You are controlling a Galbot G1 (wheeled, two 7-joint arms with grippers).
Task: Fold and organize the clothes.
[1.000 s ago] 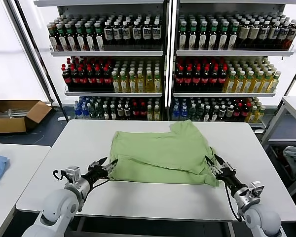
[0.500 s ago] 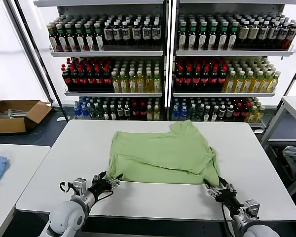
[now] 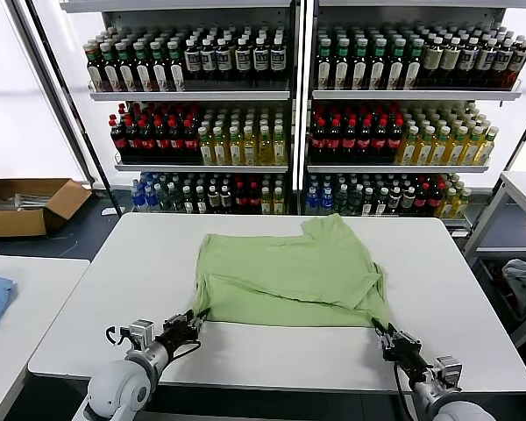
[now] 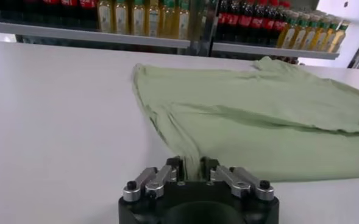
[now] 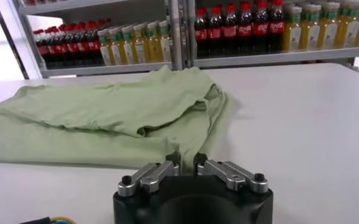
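Polo shirt (image 3: 289,276) lies mid-counter (image 3: 114,289). Left hand (image 3: 195,319) and right hand (image 3: 378,328) each pinch a near hem corner. Lift both evenly, carry far, keep the hem taut.

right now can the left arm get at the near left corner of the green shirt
Likely yes: the left gripper looks already shut on the near left corner of the green polo shirt, nothing between them. The right gripper is pinching the near right corner.

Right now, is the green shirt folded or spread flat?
Folded. The green shirt shows overlapping layers on the white table; left gripper and right gripper pinch its near corners.
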